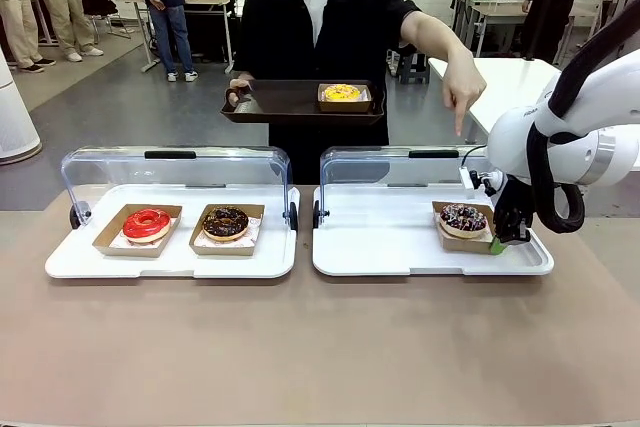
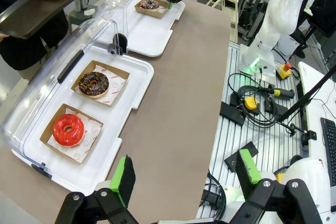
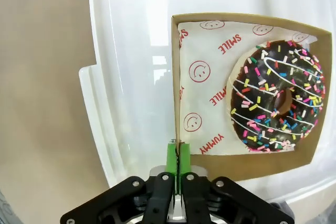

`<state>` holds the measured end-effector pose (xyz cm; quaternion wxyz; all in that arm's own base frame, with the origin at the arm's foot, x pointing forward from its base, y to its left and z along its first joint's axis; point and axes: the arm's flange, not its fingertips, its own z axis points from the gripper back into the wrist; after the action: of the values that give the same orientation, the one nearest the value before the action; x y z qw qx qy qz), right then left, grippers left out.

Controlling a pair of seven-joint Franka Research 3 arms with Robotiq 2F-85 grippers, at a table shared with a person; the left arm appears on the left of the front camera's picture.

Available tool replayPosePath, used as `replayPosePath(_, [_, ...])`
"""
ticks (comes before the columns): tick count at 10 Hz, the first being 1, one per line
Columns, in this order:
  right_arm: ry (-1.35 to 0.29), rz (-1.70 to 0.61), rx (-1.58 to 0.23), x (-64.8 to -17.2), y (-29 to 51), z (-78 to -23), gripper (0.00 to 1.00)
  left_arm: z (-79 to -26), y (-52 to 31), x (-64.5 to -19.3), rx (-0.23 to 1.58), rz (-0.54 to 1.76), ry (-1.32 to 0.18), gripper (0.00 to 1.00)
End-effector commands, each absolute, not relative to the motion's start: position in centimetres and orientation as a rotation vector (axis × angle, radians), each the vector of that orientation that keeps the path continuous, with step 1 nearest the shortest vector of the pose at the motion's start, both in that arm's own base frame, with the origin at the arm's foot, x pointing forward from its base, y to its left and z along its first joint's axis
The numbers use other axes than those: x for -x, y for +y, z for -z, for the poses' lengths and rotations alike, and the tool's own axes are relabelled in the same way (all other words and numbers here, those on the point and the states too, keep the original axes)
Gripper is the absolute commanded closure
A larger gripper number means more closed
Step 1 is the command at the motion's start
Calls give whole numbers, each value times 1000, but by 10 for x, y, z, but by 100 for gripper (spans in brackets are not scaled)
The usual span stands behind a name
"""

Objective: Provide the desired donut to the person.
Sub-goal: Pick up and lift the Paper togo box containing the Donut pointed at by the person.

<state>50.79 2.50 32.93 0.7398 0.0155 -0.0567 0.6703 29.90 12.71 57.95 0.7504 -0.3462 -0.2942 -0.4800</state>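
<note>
Right end effector is clamped shut on the thin wall of the cardboard box holding the sprinkle donut. Pinching the box edge rather than the donut probably keeps the pads off the icing and lets the whole box be lifted. The right wrist view shows the green pads pressed together on the box rim at 6 o'clock, with the donut at 3 o'clock. This donut sits at the 3 o'clock end of the right white tray. The person points a hand down at it from 12 o'clock, so it is likely the desired one. The person's other hand holds a dark tray level at 12 o'clock, likely ready to receive the box. Left end effector is open and empty, hovering off the bench, apparently idle. Both clear lids are raised for access. Counts: four donuts, namely sprinkle, red donut, chocolate donut and a yellow donut on the dark tray; four boxes; two white trays; two lids; one dark tray.
</note>
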Motion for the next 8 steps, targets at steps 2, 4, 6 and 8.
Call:
replayPosePath(2, [-129, -1487, -73, -515, 21, -329, 100, -580, 128, -299, 762, 1060, -661, 0])
replayPosePath(4, [-102, -1462, -72, -507, 24, -339, 100, -580, 128, -299, 762, 1060, -661, 0])
replayPosePath(6, [4, -1421, -60, -481, 38, -373, 100, -580, 128, -299, 762, 1060, -661, 0])
replayPosePath(8, [18, -1432, -18, -450, 47, -419, 100, -580, 128, -299, 762, 1060, -661, 0])
